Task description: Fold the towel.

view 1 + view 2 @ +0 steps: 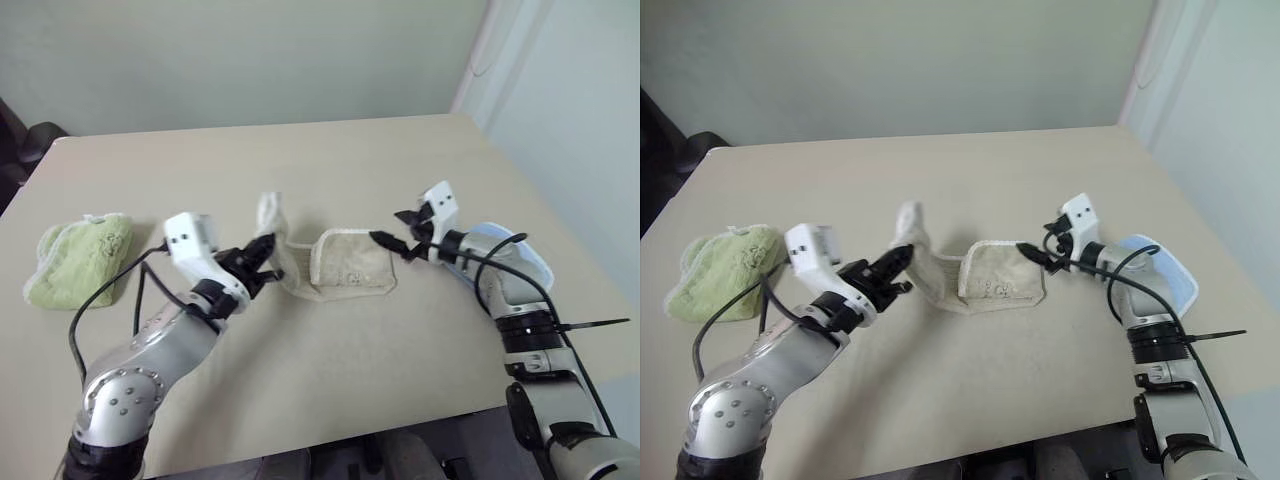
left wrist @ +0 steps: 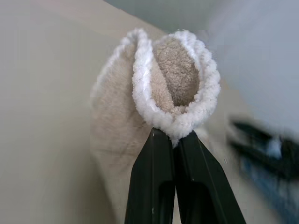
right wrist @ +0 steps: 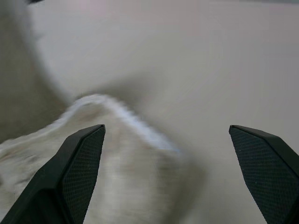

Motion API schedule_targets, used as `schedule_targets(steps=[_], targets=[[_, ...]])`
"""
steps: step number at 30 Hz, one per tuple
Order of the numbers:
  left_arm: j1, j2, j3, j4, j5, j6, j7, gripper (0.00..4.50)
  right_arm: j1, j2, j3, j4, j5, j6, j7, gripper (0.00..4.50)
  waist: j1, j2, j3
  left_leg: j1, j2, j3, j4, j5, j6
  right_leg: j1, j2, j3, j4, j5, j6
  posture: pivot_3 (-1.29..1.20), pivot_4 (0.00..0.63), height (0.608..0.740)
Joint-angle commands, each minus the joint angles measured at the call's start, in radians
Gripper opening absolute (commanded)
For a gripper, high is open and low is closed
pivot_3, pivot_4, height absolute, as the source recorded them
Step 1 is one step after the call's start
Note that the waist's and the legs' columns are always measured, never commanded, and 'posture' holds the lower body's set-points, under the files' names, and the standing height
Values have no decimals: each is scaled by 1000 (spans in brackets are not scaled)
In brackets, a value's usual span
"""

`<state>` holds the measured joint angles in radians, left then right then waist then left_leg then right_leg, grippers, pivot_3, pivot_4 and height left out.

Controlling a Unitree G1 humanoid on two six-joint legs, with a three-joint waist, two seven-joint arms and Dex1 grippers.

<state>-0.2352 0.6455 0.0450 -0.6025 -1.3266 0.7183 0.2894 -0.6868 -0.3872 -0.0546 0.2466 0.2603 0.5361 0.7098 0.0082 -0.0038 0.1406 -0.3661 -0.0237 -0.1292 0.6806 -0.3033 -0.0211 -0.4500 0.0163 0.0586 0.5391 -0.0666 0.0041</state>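
Left gripper (image 1: 268,258) jaws clamped on corded edge of towel (image 1: 350,265), lifting that end off surface (image 1: 350,160) mid-area. Right gripper (image 1: 397,232) jaws wide apart, at towel's opposite corner.

My head stereo pair looks forward-down over table (image 1: 330,150), sharing whole scene. Wrist cams sit close: left on towel (image 2: 173,88), right above its edge.
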Motion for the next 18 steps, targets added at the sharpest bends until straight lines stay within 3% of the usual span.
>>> schedule_targets(steps=[1,9,11,18], targets=[[-106,25,-94,56,114,67,-170,25,-23,-19,-88,-10,37,3,-60,4500,0,0,0,0,0,0,0,0,0,0,0,0,0,0,0,0,150,740],[-392,-85,-310,334,396,146,-424,25,46,-12,-157,-109,65,35,-157,4500,3,0,0,-1,0,0,0,0,1,0,-1,0,0,0,0,0,150,740],[-445,-139,-356,393,464,143,-478,25,75,-12,-167,-144,71,41,-175,4500,4,0,0,-1,0,0,0,6,13,0,-1,0,-1,0,1,0,150,740],[-517,-252,-484,511,675,182,-575,25,132,-24,-191,-218,93,60,-220,4500,7,0,0,-1,0,1,0,5,16,1,-1,1,-1,-1,3,0,150,740]])
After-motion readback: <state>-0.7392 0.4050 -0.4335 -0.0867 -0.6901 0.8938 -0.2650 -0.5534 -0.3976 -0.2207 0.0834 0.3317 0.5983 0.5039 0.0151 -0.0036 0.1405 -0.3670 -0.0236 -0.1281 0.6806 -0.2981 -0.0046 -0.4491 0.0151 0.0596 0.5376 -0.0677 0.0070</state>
